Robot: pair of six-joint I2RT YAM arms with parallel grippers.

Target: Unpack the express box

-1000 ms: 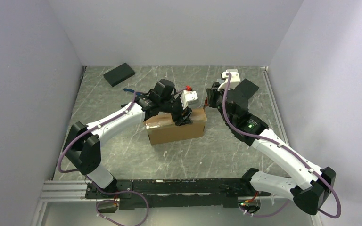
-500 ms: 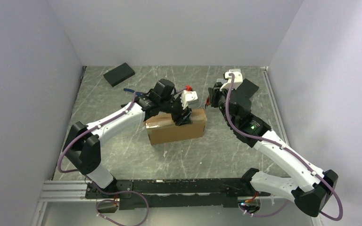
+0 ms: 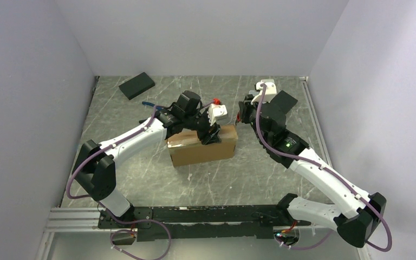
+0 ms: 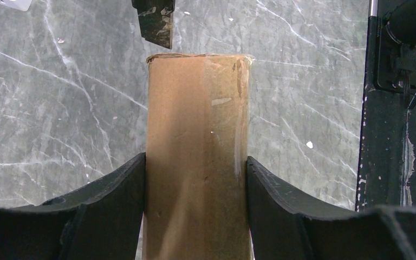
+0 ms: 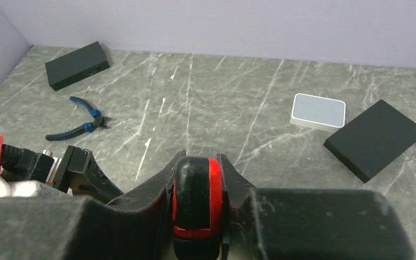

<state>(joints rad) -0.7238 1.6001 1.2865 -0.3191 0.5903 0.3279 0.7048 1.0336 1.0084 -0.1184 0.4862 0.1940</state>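
Observation:
The express box, plain brown cardboard with clear tape, stands on its long edge mid-table. My left gripper comes down over its top edge. In the left wrist view its two black fingers press both broad faces of the box, so it is shut on the box. My right gripper hovers just right of the box's upper right corner. It is shut on a red-and-black tool handle. A dark blade-like tip hangs just past the box's far end.
One black flat block lies at the back left and another at the back right, by a small white-grey case. Blue-handled pliers lie behind the box. A black rail runs along the near edge.
The right wrist shifted slightly half a second ago and came back. The left arm and the box have not moved.

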